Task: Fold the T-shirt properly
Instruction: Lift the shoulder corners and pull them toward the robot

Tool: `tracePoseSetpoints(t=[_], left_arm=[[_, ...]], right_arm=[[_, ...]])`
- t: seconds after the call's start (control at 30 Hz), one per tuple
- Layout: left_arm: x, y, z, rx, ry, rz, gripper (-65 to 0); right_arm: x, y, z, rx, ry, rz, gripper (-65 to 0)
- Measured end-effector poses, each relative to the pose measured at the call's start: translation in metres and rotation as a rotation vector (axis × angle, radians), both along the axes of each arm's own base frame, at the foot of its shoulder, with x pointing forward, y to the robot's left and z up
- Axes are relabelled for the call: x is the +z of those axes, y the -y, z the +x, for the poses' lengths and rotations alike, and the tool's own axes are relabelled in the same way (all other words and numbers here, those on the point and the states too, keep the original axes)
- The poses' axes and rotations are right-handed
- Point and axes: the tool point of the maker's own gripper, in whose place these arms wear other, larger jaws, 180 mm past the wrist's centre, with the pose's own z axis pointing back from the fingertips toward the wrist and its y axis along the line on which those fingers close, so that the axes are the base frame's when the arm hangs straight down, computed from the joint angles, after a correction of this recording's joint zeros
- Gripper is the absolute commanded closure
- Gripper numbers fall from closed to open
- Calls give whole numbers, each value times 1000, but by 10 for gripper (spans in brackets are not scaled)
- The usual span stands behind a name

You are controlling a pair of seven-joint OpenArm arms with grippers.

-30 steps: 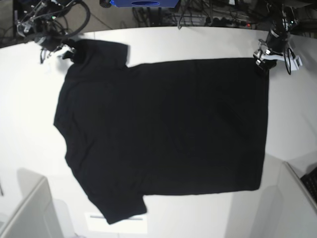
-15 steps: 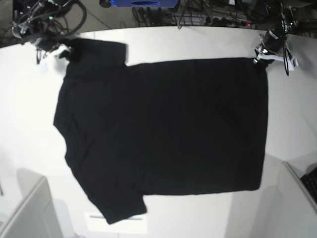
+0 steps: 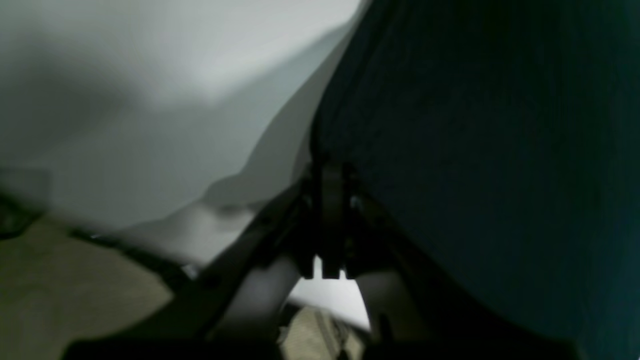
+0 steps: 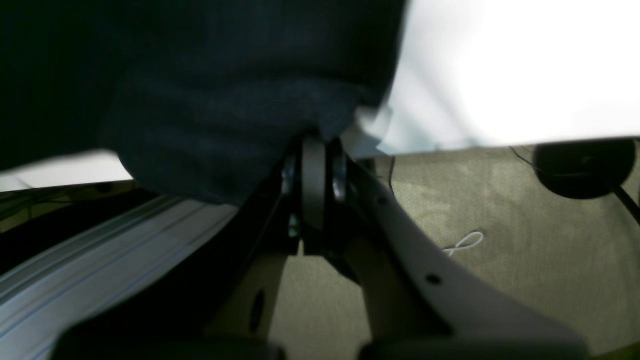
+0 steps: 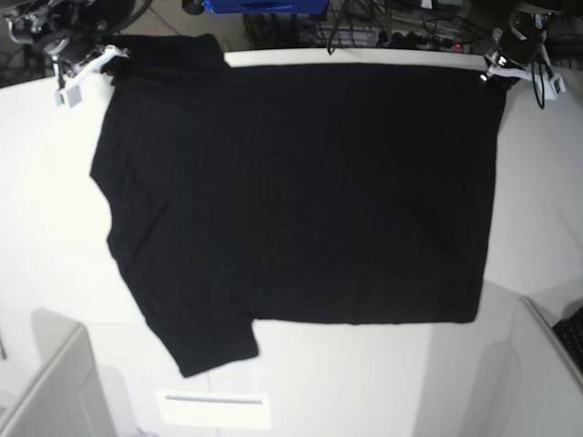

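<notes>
The black T-shirt (image 5: pixel 301 191) lies spread with its plain side up, its far edge drawn to the back of the white table (image 5: pixel 46 228). My left gripper (image 5: pixel 495 69) is at the shirt's far right corner, shut on the hem. In the left wrist view, the gripper (image 3: pixel 330 172) pinches the edge of the dark cloth (image 3: pixel 475 150). My right gripper (image 5: pixel 111 56) is shut on the far left sleeve. The right wrist view shows that gripper (image 4: pixel 314 142) clamped on a bunch of the cloth (image 4: pixel 225 100).
A blue box (image 5: pixel 264 5) and tangled cables (image 5: pixel 392 32) sit behind the table's back edge. A white label (image 5: pixel 214 410) lies near the front edge. Grey partitions stand at the front left (image 5: pixel 55 391) and front right (image 5: pixel 547 373).
My left gripper has shut on the shirt's corner. Both grippers have moved toward the back of the table, dragging the shirt's far edge and the whole shirt backward.
</notes>
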Motion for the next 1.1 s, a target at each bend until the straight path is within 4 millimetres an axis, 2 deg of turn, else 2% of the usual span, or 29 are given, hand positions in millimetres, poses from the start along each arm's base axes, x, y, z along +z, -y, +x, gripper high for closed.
tracePoseSetpoints(t=[0.27,0.47,0.6,0.7,0.77,0.83,1.0,1.1], left_arm=[[14,13,-4,-35,9,12,0],[37,31,16,-70,93,11,0],[42,35,30,-86,120,5,0],[42,46,37,-125,94,-38,0],[52,55,45,-122,147,-111,0],[59,59,46,-110,183,-173,0],[71,19,19,-6,169,-118,0],[73,11,5,13,144,-106,0]], right_arm=[[5,1,5,9,13,-16,0],[40,8,31,49,129,-122,0],[50,-1,46,66,196,-66,0],[58,2,68,65,240,-88,0],[60,5,77,60,256,-103,0],[57,10,75,57,227,-131,0],[45,10,47,60,149,-132,0],[36,7,24,61,85,-120,0]])
